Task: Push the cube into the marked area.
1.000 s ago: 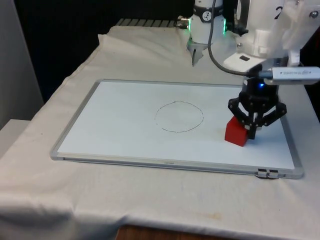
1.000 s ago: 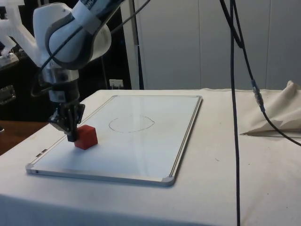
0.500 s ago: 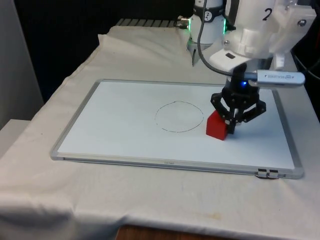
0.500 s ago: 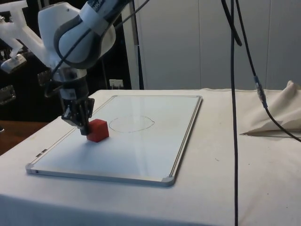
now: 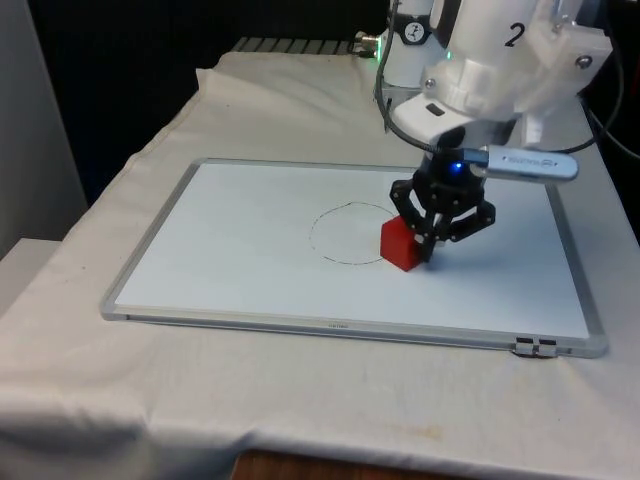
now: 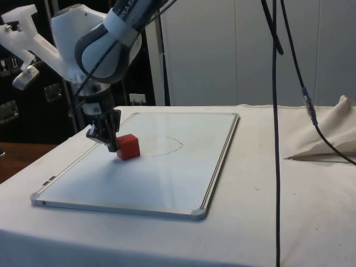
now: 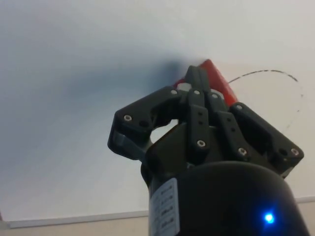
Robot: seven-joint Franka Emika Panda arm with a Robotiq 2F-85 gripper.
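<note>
Here, the black two-finger gripper, fingers pressed together, bears against the small red cube on the white metal-framed whiteboard, at the pen-drawn circle's edge on the front view's right. Off-centre contact could spin the cube aside; overdriving could push it through.

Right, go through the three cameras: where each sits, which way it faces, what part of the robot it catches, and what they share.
Front view: sits at the table's near end, faces the whiteboard and drawn circle; white arm and pincer to the right of the red cube.
Side view: beside the table, looks across the board; arm, pincer and cube at its left.
Wrist view: on the wrist, looks down past the pincer at the cube.
Shared: the cube at the circle's edge.
</note>
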